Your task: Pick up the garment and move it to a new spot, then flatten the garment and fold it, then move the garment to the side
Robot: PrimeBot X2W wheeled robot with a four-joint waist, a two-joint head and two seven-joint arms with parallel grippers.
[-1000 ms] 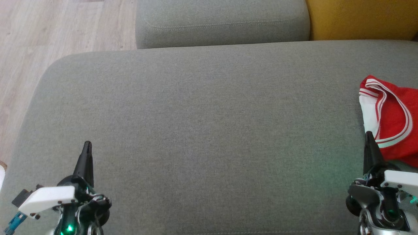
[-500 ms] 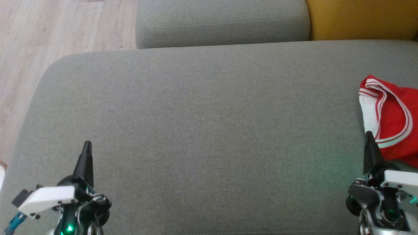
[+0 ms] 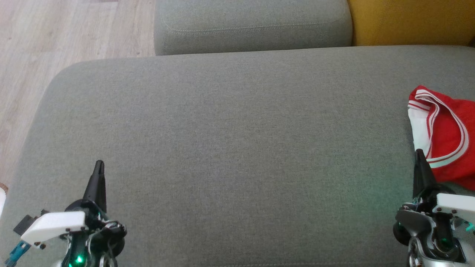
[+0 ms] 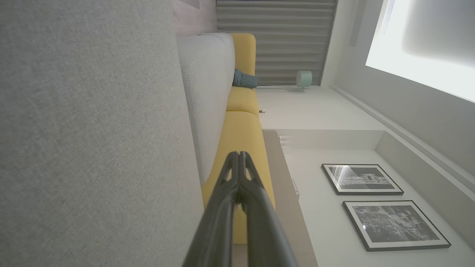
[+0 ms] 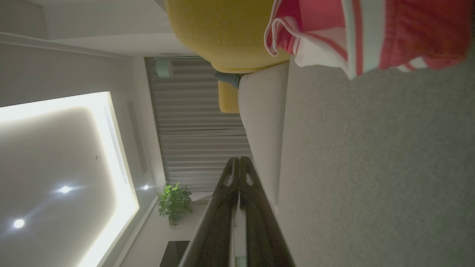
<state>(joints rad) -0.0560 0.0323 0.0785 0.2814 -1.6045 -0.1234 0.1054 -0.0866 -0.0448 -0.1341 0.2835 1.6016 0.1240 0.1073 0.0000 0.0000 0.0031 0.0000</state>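
Observation:
The garment (image 3: 447, 137), red shorts with white side panels and thin stripes, lies crumpled at the right edge of the grey sofa cushion (image 3: 230, 148); part of it runs out of the head view. It also hangs across the top of the right wrist view as the garment (image 5: 371, 33). My right gripper (image 3: 418, 152) is shut and empty, its tip just beside the garment's near-left edge. In its own view the right gripper (image 5: 238, 160) shows both fingers pressed together. My left gripper (image 3: 99, 164) is shut and empty at the lower left, far from the garment; the left gripper (image 4: 239, 154) has closed tips.
A second grey cushion (image 3: 252, 26) lies behind, with a yellow cushion (image 3: 412, 22) at the back right. Wooden floor (image 3: 55, 40) lies off the sofa's left edge. The left wrist view shows a wall with framed pictures (image 4: 362, 179).

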